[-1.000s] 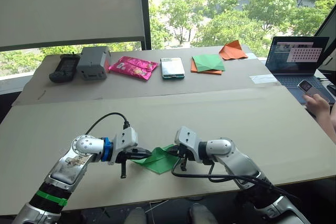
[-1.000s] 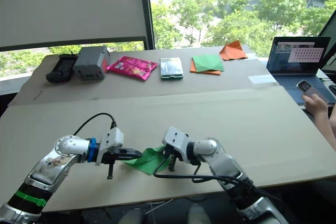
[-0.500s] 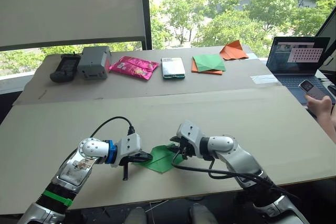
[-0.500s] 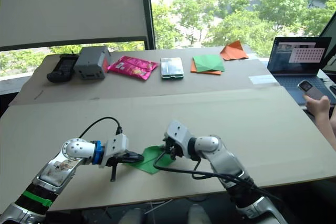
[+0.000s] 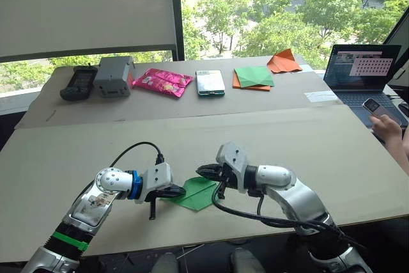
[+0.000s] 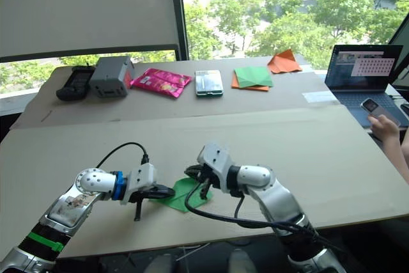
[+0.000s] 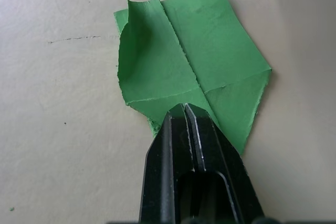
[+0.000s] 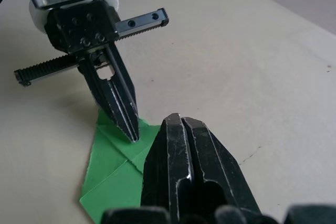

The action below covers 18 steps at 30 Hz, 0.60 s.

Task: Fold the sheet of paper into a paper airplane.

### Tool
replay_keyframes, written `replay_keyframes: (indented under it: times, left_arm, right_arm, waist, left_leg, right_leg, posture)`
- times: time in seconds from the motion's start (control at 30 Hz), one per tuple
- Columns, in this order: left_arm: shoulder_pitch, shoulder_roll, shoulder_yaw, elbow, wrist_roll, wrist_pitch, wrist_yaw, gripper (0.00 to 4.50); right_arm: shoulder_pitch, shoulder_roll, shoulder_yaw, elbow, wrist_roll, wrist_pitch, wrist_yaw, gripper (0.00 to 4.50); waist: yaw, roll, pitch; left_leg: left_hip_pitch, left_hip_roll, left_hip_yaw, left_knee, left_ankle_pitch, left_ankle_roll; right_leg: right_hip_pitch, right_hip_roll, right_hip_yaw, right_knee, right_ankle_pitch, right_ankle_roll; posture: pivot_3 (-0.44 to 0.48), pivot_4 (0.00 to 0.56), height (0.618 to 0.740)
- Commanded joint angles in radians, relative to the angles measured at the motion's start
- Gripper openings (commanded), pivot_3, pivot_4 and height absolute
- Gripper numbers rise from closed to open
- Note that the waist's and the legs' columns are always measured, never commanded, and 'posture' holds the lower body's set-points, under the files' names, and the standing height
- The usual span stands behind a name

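Near the front edge of the table [image 5: 358,158], the sheet of paper [image 5: 197,193] lies flat, partly folded: two flaps meet at a centre crease, forming a blunt point. Your left gripper [image 7: 184,109] has its fingers closed together, tips pressing down on the sheet where the flaps meet; it pins, not pinches. Your right gripper [image 8: 180,124] is also closed, empty, hovering just above the sheet's far corner.

Step in hand, by my reading: early folds set, no dart shape yet. One flap bulges up along its outer edge, so the next move likely calls for the right tips to press and run that crease flat while the left holds.

Room: bare board on both sides and behind the sheet. Front table edge is near; drag nothing toward you. Clutter at the back and the laptop [image 5: 359,71] sit well apart.
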Motion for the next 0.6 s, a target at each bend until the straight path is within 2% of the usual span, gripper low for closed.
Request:
replay_keyframes:
  times: [0.03,0.37,0.6]
  left_arm:
    - [-0.001,0.011,-0.004,0.003,0.020,-0.002,0.000,0.00]
    - [0.002,0.022,-0.004,0.003,0.029,-0.013,-0.002,0.00]
    - [0.000,0.021,-0.003,0.002,0.028,-0.011,-0.004,0.00]
  right_arm:
    - [-0.010,0.013,0.024,0.043,-0.032,-0.042,-0.023,0.04]
    - [-0.039,0.054,0.009,0.226,-0.082,-0.105,-0.064,0.04]
    - [-0.033,0.087,-0.027,0.270,-0.093,-0.089,-0.120,0.04]
  waist:
    - [0.000,0.000,0.000]
    - [-0.001,0.000,0.000]
    - [0.000,0.000,0.000]
  left_leg:
    - [0.000,0.000,0.000,0.000,-0.001,-0.001]
    - [0.000,0.000,0.000,0.000,-0.002,-0.003]
    - [0.000,0.000,0.000,0.000,-0.002,-0.003]
  right_leg:
    - [0.000,0.000,0.000,0.000,0.000,0.000]
    - [0.000,0.000,0.000,0.000,0.000,0.000]
    - [0.001,0.001,0.000,0.000,0.000,0.000]
  posture:
    - [0.000,0.150,0.732]
    - [0.000,0.150,0.732]
    - [0.000,0.150,0.732]
